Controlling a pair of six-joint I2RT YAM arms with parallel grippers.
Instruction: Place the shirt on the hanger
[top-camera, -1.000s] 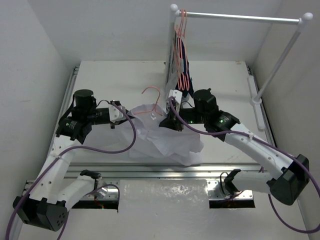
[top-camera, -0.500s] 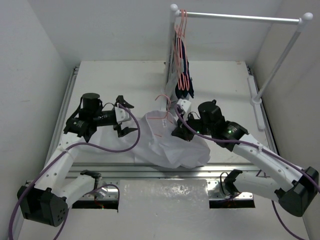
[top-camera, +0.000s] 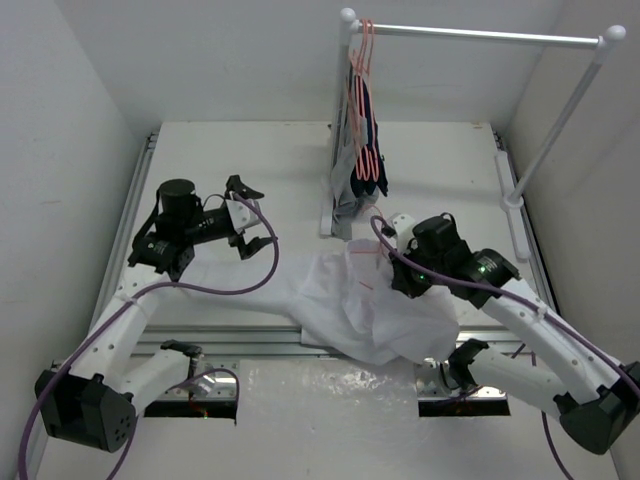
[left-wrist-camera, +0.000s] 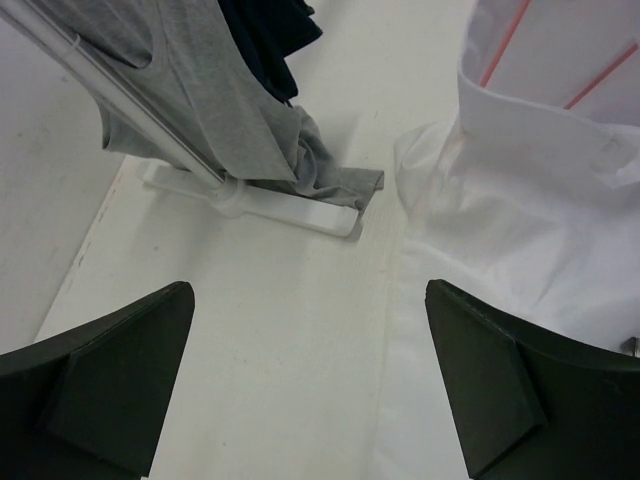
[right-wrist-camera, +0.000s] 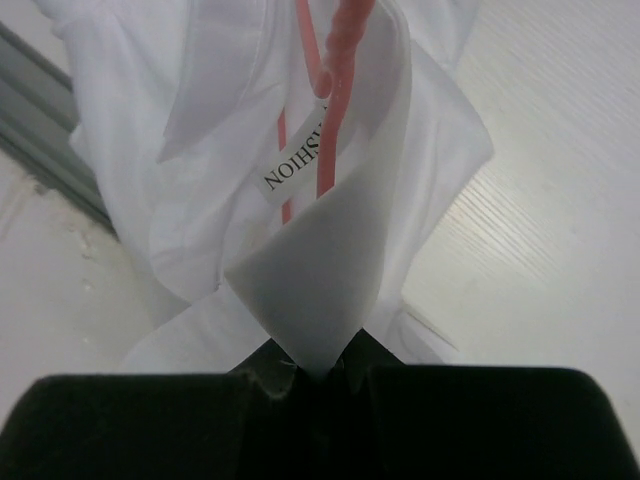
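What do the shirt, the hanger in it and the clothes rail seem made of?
The shirt looks like thin white woven cloth, matte: it creases softly and the hanger shows pink through it. The hanger looks like thin wire with a salmon-pink coating, twisted near the neck; plastic cannot be ruled out. The clothes rail is a smooth white tube, perhaps painted metal or plastic.
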